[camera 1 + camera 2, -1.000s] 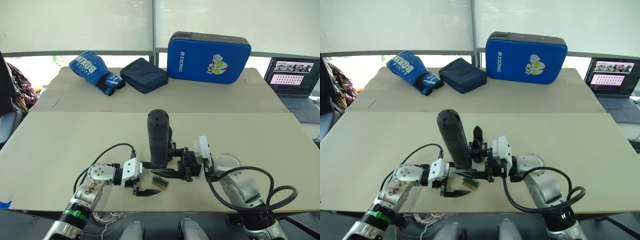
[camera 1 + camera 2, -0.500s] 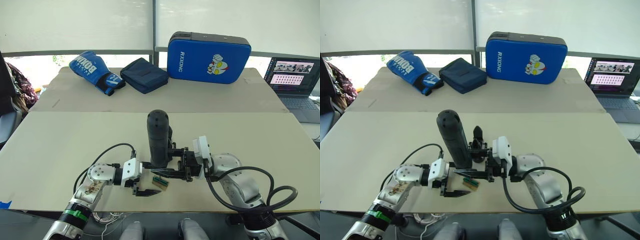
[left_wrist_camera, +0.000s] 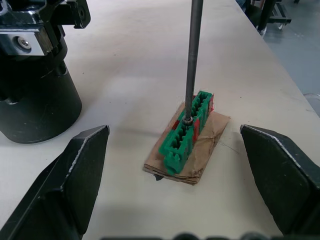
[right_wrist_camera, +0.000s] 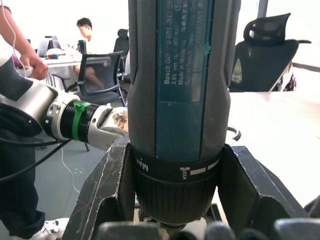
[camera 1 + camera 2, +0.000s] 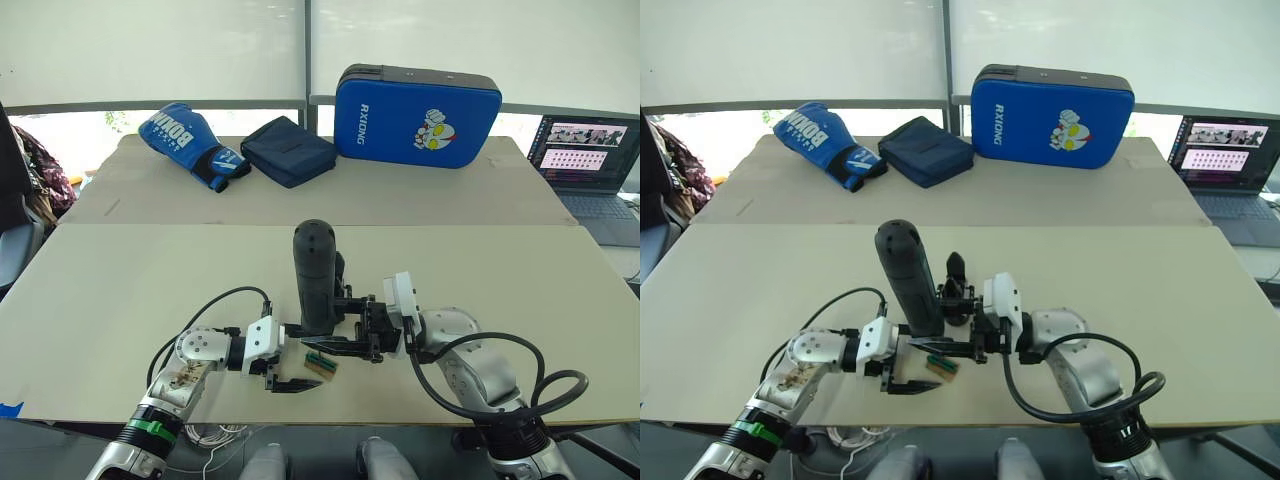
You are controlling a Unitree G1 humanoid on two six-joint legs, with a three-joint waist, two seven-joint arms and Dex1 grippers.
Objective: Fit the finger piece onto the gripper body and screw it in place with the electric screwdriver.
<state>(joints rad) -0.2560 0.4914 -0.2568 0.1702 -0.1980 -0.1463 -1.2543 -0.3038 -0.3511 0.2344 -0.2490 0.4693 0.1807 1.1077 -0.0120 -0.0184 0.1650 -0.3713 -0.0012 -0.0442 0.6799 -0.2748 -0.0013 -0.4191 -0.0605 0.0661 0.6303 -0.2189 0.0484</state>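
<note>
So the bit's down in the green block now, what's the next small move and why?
Probably lift the electric screwdriver straight up. The right gripper holds it upright with its bit tip in the green block, likely picking up a screw. The left gripper is open around the block, and the gripper body stands close beside it.

Head pair high over the table [image 5: 120,300]; both wrist views close, sharing the electric screwdriver [image 4: 180,110].

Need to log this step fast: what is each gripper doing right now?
Left gripper: open, holding nothing, its fingers either side of the green block.
Right gripper: shut on the electric screwdriver, held upright.
</note>
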